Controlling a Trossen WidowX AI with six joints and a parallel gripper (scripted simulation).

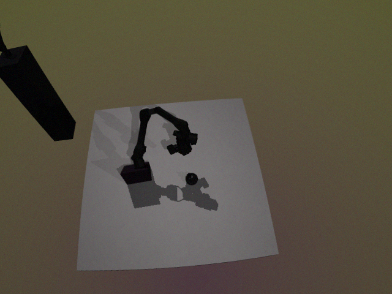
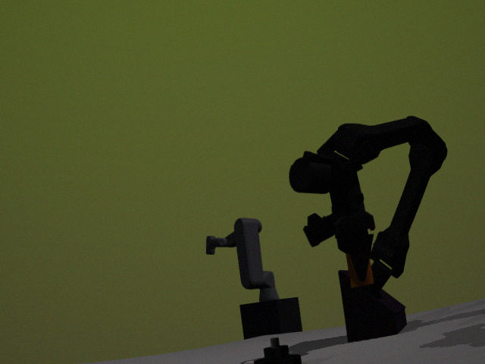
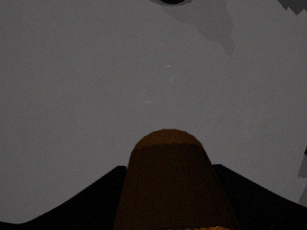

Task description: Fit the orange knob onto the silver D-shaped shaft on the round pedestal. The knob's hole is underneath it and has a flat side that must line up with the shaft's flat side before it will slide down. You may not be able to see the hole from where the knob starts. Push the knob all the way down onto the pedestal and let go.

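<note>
My gripper (image 2: 362,276) (image 3: 169,173) is shut on the orange knob (image 2: 354,283) (image 3: 168,192), with one finger on each side of it. The knob is held upright, or nearly so, well above the table; its underside and hole are hidden. In the top view the knob is hidden under the hand. The dark round pedestal (image 1: 191,180) (image 2: 276,356) stands on the table, apart from the gripper; only its edge shows at the top of the wrist view. The shaft (image 2: 274,342) stands up from its middle; which way its flat side faces cannot be told.
The pale table (image 1: 177,234) carries the arm's dark base box (image 1: 137,174) (image 2: 372,319). A tall black block (image 1: 38,95) stands beyond the table at the left of the top view. A grey arm (image 2: 249,254) on a black box (image 2: 260,317) stands in the background. Shadows lie around the pedestal.
</note>
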